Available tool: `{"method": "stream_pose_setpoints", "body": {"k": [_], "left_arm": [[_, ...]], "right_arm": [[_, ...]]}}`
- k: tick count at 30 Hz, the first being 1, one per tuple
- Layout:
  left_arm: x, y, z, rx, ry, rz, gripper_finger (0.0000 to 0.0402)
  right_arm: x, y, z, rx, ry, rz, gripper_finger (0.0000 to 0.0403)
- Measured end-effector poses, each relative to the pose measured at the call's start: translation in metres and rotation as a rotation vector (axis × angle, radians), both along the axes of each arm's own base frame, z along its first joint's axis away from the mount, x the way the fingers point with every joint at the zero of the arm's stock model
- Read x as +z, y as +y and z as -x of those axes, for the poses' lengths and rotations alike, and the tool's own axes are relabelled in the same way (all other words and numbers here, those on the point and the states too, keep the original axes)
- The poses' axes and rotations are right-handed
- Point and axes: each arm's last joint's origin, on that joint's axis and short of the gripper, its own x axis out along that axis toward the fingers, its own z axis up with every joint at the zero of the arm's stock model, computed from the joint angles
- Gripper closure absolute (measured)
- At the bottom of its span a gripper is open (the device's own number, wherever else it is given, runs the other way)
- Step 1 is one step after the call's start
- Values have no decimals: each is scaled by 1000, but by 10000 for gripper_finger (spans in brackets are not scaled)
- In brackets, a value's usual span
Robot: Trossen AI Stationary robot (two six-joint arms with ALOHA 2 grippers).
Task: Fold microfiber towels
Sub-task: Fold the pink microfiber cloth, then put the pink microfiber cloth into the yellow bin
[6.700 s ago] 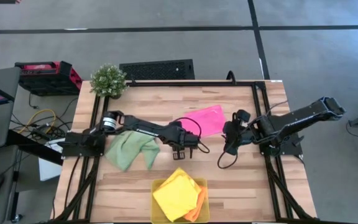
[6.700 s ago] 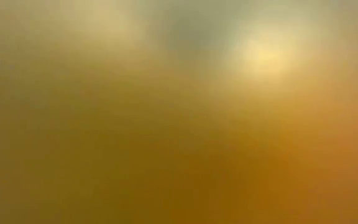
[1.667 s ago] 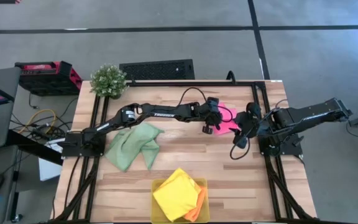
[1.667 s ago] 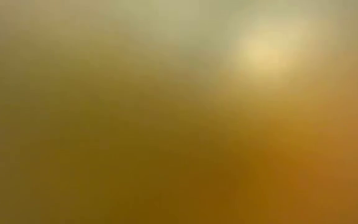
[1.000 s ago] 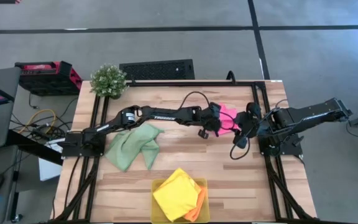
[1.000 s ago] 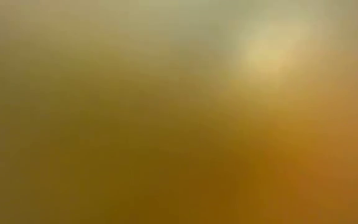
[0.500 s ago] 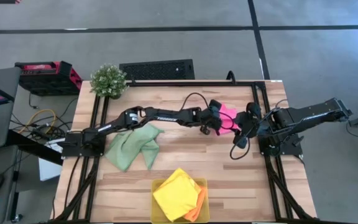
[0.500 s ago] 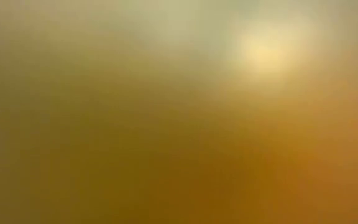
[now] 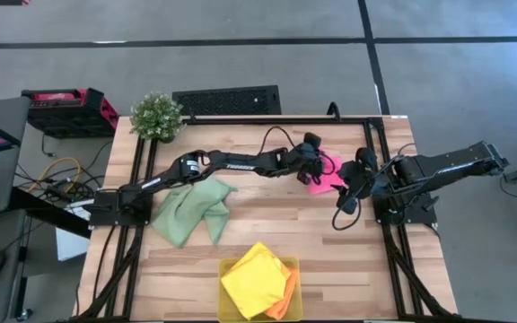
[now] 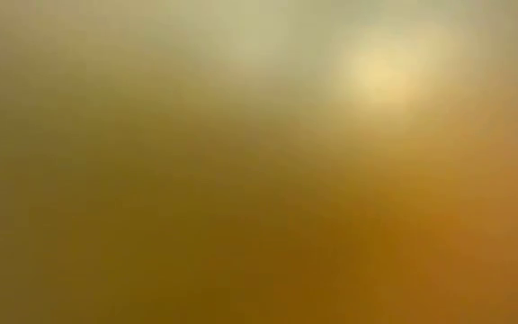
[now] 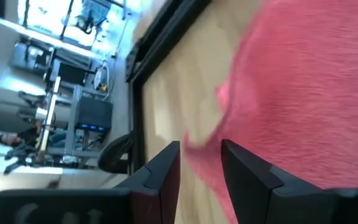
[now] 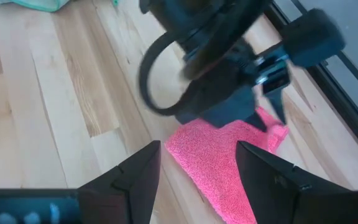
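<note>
Low view: all amber-brown blur, nothing readable. Hot pink microfiber towel (image 9: 328,173): mostly hidden under left gripper (image 9: 313,176) in high view; cut off by frame edge in left wrist view, blurred close-up. Folded orange cloth (image 9: 289,289): only a corner shows beneath bright yellow cloth (image 9: 255,280) in translucent yellow plastic tray (image 9: 225,266). Pale green cloth (image 12: 39,3) cropped to a sliver in right wrist view. Left gripper's grip on pink towel: can't tell.

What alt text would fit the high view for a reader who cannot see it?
Seen from above, the left arm stretches across a wooden table, its claw at a hot pink towel, with the right claw open beside it. A rumpled pale green towel lies at left; yellow and orange towels sit in a yellow tray.
</note>
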Motion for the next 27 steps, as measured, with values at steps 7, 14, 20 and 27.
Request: {"method": "stream_pose_setpoints", "body": {"k": [7,14,20,27], "left_arm": [[13,14,0,139,-168,59,292],[25,-12,11,97,189,-5,292],[19,-43,24,-113,405,235,292],[-1,-53,21,-191,447,217,292]], "right_arm": [[0,0,0,-6,-3,-5,170],[0,0,0,-19,-8,-15,170],[0,0,0,-19,-9,-15,170],[0,0,0,-18,-8,-17,170]]}}
